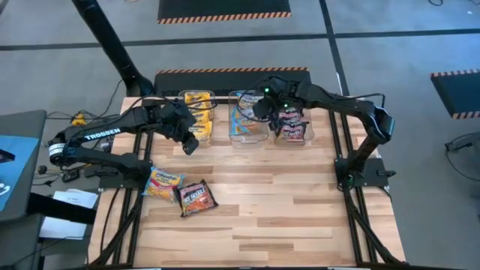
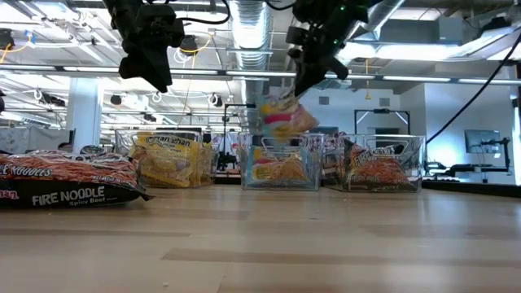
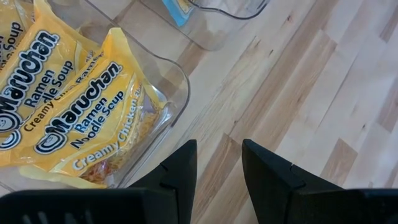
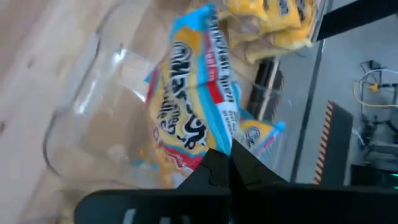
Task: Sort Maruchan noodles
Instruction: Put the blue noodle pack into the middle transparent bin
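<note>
Hanging above the pale wooden plank table (image 1: pixel 300 202), the right gripper (image 2: pixel 305 81) pinches a crinkly light blue and yellow noodle packet (image 2: pixel 285 115) over the middle clear plastic bin (image 2: pixel 281 167); the left gripper (image 3: pixel 217 165), fingers apart and empty, hovers beside the bin of yellow packets (image 3: pixel 68 112). A workshop hall with ceiling ducts lies behind.

Two black arms (image 1: pixel 112 139), white TROSSEN lettering, dark wedge fingers (image 3: pixel 267 174).

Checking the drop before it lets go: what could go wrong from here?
1. The right gripper holds the blue packet by one edge, so it hangs tilted above the middle bin; it could catch the rim on release.
2. That bin already holds packets, so this one might slide out.
3. The two packets left on the table overlap; one pick could drag both.
</note>
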